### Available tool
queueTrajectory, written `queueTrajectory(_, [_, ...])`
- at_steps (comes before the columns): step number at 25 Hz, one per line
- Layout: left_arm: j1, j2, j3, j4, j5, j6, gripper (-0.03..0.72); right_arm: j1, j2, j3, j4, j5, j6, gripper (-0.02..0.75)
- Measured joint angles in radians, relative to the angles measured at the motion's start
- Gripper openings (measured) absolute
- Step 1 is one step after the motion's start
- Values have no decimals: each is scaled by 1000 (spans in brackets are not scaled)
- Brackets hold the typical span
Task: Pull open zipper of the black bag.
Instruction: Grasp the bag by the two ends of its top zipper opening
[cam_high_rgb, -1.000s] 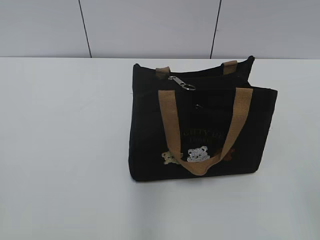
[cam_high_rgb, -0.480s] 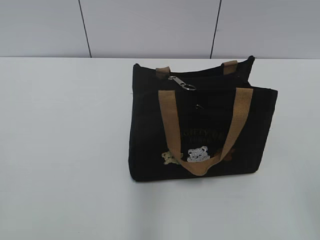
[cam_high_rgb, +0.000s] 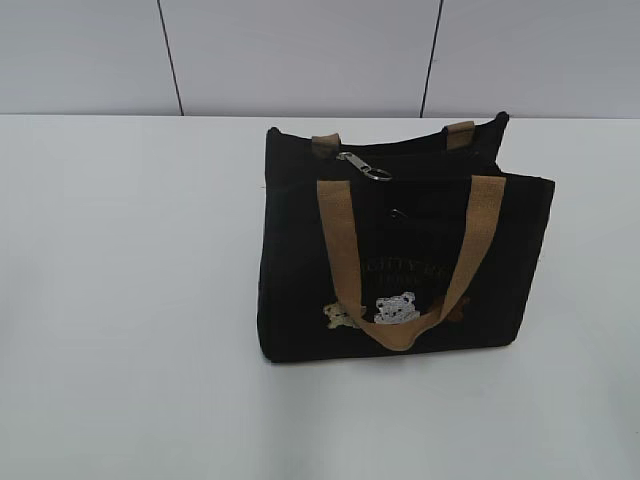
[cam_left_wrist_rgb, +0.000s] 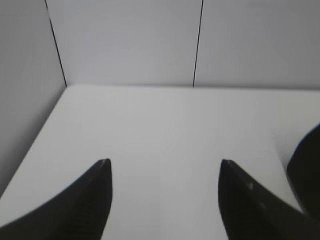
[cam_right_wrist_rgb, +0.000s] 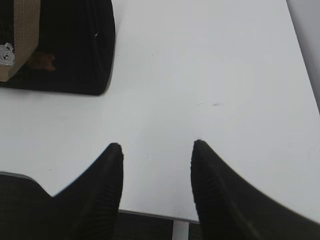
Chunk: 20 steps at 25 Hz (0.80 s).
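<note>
The black bag (cam_high_rgb: 400, 260) stands upright on the white table, right of centre, with tan handles and bear patches on its front. Its zipper runs along the top, and the silver pull (cam_high_rgb: 365, 166) lies near the left end. Neither arm shows in the exterior view. My left gripper (cam_left_wrist_rgb: 165, 162) is open over bare table, facing the back wall, and a dark shape (cam_left_wrist_rgb: 306, 165) shows at the right edge. My right gripper (cam_right_wrist_rgb: 156, 145) is open and empty above the table's front edge, with the bag's lower corner (cam_right_wrist_rgb: 75, 45) ahead to the left.
The white table (cam_high_rgb: 130, 300) stretches wide to the left of the bag. A panelled grey wall (cam_high_rgb: 300, 50) closes off the back and the far left side. The table's front edge (cam_right_wrist_rgb: 150, 214) lies just under the right fingertips.
</note>
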Motion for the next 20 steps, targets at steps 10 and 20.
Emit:
queueTrajectory(10, [0, 467, 50, 0, -607, 3, 448, 0, 0, 0, 0, 0, 0, 343])
queueTrajectory(20, [-122, 1030, 133, 224, -1310, -96, 397, 0, 0, 0, 0, 0, 0, 343])
